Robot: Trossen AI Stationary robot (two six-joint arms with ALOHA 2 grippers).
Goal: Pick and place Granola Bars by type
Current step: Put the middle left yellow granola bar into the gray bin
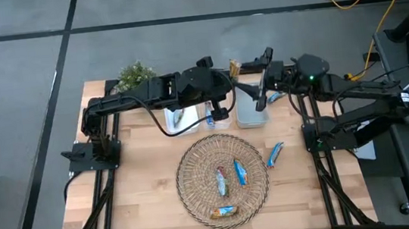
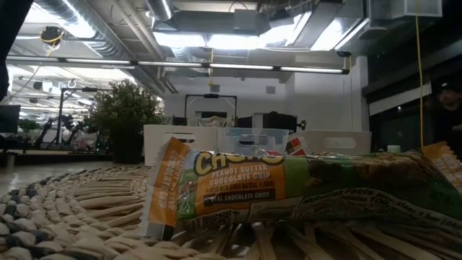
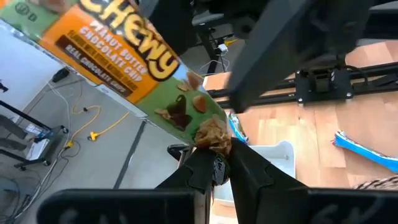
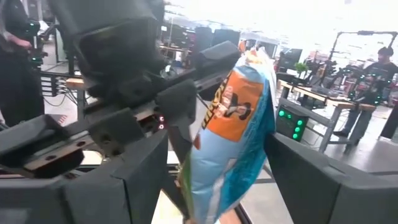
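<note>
Bright overhead strips, blurred close foreground

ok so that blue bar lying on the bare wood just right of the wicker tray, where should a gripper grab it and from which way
Probably across the middle of the blue bar, coming straight down. It lies flat and slanted on the table, clear of the wicker tray, so the fingers should close on its long edges, turned to match the slant. The left gripper already holds a bar.

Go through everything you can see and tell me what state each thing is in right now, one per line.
Left gripper: shut on the green-orange bar, held above the bins.
Right gripper: part open.
Wicker tray: holds three bars lying flat.
Loose blue bar: flat on the table beside the tray.
Left bin: holds a bar.
Right bin: empty.
</note>
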